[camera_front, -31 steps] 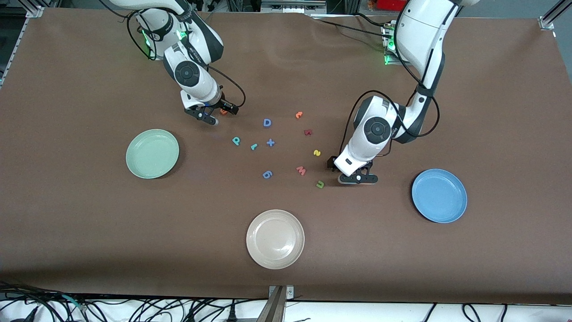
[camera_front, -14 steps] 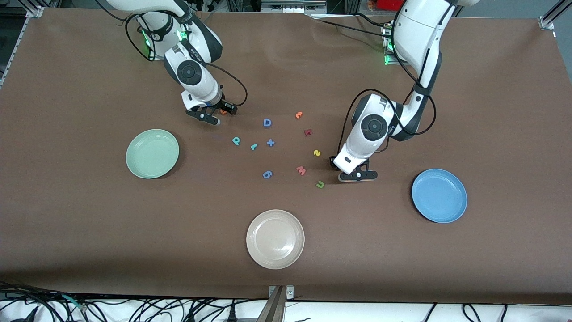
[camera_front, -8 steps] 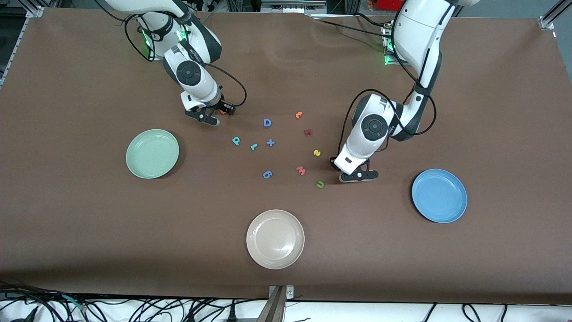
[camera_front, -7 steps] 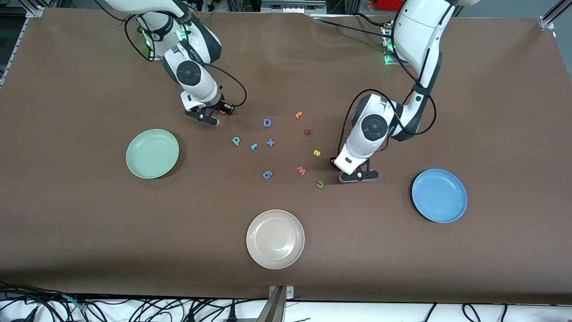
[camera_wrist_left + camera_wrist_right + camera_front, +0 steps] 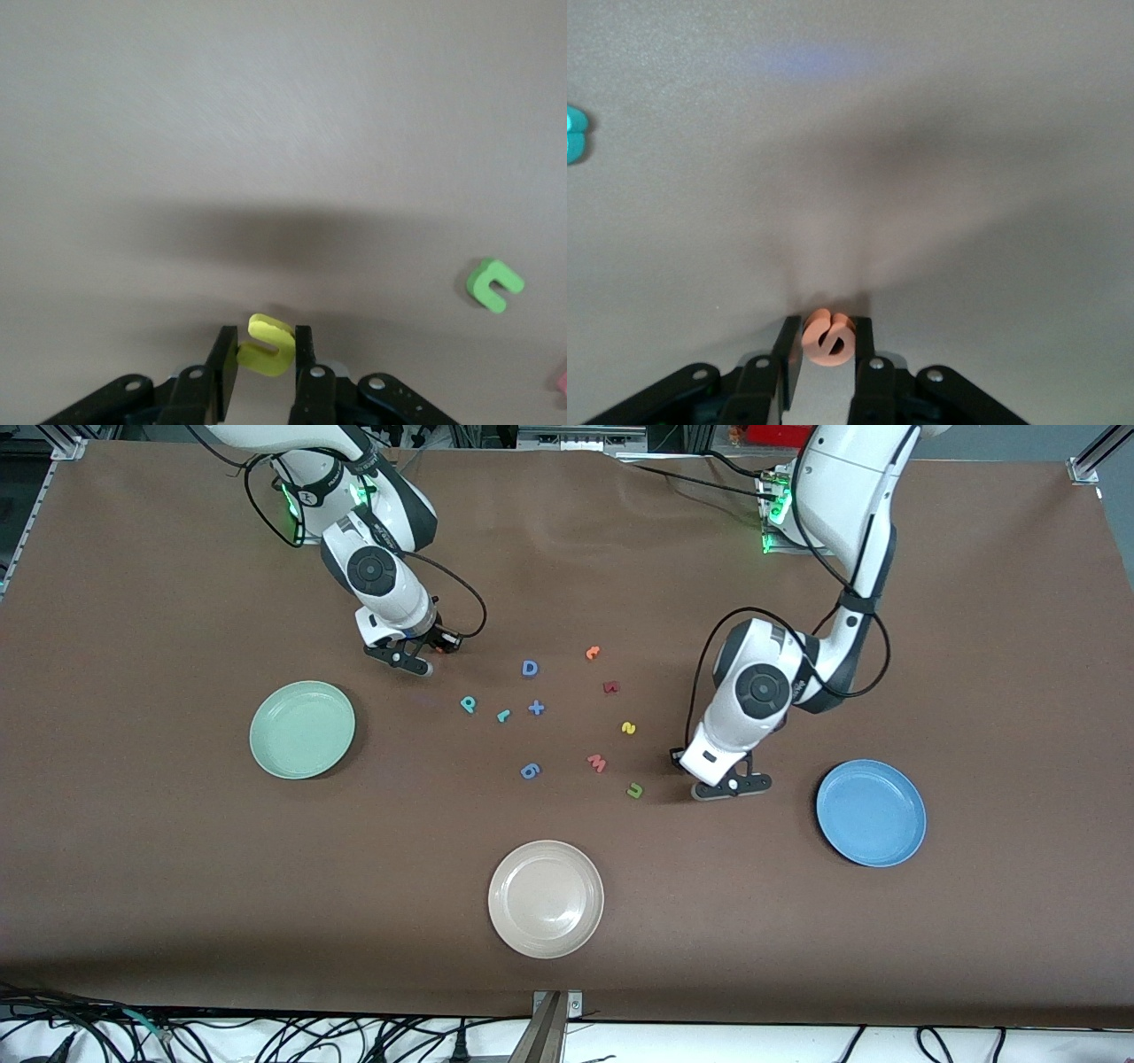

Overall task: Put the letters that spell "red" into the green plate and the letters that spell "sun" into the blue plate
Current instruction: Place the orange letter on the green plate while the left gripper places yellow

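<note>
My left gripper point(image 5: 731, 786) is shut on the yellow "s" and hangs just above the table, between the olive arch point(image 5: 634, 790) and the blue plate point(image 5: 871, 812). A yellow arch letter lies near it. Toward the right arm's end, my right gripper point(image 5: 409, 659) is low at the table with its fingers closed on the orange "e" point(image 5: 828, 341). The teal "d"/"p" point(image 5: 468, 704) and the small teal "r" point(image 5: 503, 715) lie on the table beside it. The green plate point(image 5: 302, 729) holds nothing.
A beige plate point(image 5: 546, 899) sits nearest the front camera. Scattered mid-table are a blue D point(image 5: 530, 668), a blue plus point(image 5: 536, 708), a blue 6 point(image 5: 530, 771), a pink M point(image 5: 597, 763), a dark red letter point(image 5: 610, 687) and an orange letter point(image 5: 593, 653).
The left gripper closed on the yellow "s", lifted it and shifted toward the blue plate. The right gripper closed in on the orange "e" and barely moved.
</note>
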